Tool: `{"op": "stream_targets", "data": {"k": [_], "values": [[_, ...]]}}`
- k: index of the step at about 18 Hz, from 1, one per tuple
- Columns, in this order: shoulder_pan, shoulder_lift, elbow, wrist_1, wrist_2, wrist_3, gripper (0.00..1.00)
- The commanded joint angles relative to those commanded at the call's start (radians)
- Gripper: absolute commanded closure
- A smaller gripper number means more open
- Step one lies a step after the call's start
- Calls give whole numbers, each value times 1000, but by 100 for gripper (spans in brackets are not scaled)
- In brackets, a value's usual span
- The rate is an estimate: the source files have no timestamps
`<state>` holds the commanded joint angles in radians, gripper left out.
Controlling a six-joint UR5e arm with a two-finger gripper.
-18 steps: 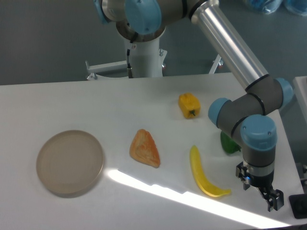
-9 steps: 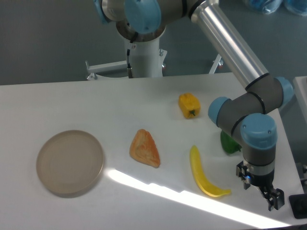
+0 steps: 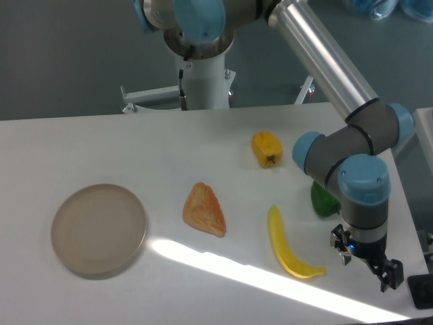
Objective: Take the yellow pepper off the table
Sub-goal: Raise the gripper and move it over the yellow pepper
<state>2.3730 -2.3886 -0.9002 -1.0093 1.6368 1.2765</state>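
The yellow pepper (image 3: 266, 148) is small, blocky and orange-yellow with a short green stem. It lies on the white table (image 3: 169, 149) right of centre, towards the back. My gripper (image 3: 387, 281) hangs near the table's front right corner, well in front of and to the right of the pepper. It holds nothing. Both dark fingers show, and it stands wide open. The arm's forearm passes above the table on the pepper's right.
A green pepper (image 3: 323, 202) lies partly hidden behind the arm's wrist. A long curved yellow piece (image 3: 287, 246) lies in front of the yellow pepper. An orange wedge (image 3: 203, 209) sits mid-table. A round tan plate (image 3: 99, 229) lies at the left.
The wrist and gripper have shifted slightly up. The objects on the table have not moved.
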Motion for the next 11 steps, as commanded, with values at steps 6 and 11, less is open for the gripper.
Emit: {"op": "stream_targets", "data": {"k": [6,11], "values": [[50,202,-236,-18,-15,-178,0],[147,432,-494,-64,-64,-264,0]]}}
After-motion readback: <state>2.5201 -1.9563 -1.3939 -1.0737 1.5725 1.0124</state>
